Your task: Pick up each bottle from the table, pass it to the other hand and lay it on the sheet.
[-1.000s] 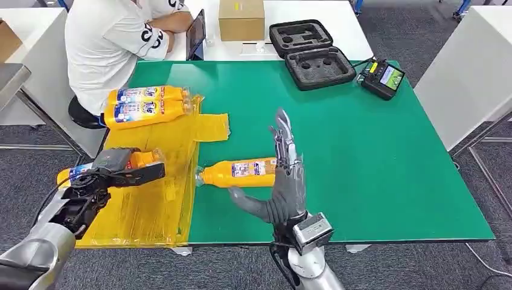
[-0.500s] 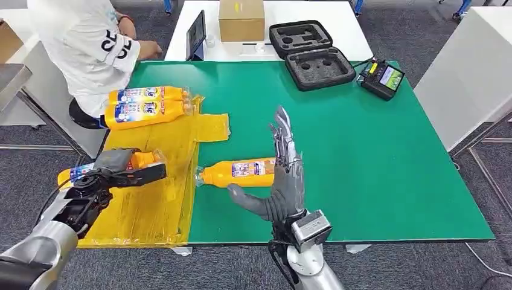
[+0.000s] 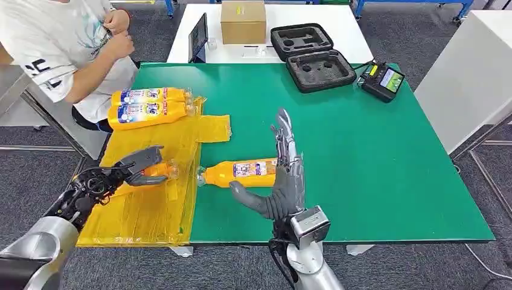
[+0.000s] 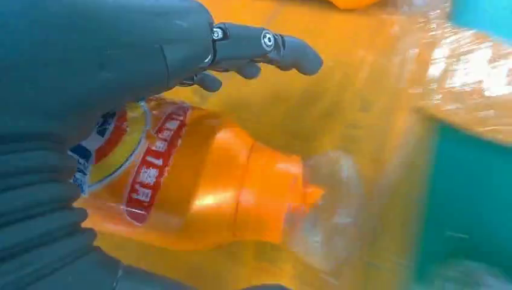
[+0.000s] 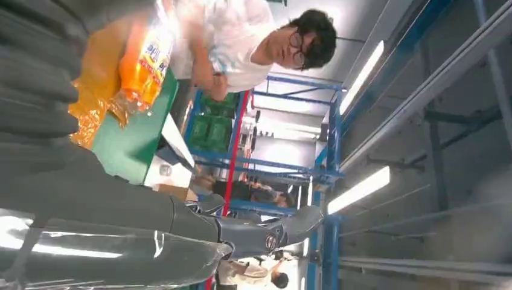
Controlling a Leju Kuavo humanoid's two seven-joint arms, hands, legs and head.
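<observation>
My left robot hand (image 3: pixel 136 167) has come in over the yellow sheet (image 3: pixel 157 208) since a second ago and let its bottle down; its fingers are now spread, holding nothing, hovering just over the released orange bottle (image 3: pixel 158 170). In the left wrist view that bottle (image 4: pixel 199 181) lies on its side on the sheet under my fingers (image 4: pixel 265 45), clear cap end pointing toward the green surface (image 3: pixel 362 151). The person (image 3: pixel 54 48) at the far-left corner has shifted and raised both hands.

My right robot hand (image 3: pixel 281 181) is upright, fingers straight and apart, empty, standing just beside the base end of the next orange bottle (image 3: pixel 238 171), which lies on the green surface with its cap touching the sheet's edge. Two more orange bottles (image 3: pixel 148 104) lie side by side on the far end of the sheet.

Risks, as I judge them:
- Released bottle is round and on slick film; brushing it as I lift away could roll it off the near-left edge.
- Next bottle may skid or roll if my right fingers push rather than wrap it.

Hard to see: most of the released bottle is behind my left robot hand in the head view; label text is unreadable; whether my right palm touches the bottle, I cannot tell.
</observation>
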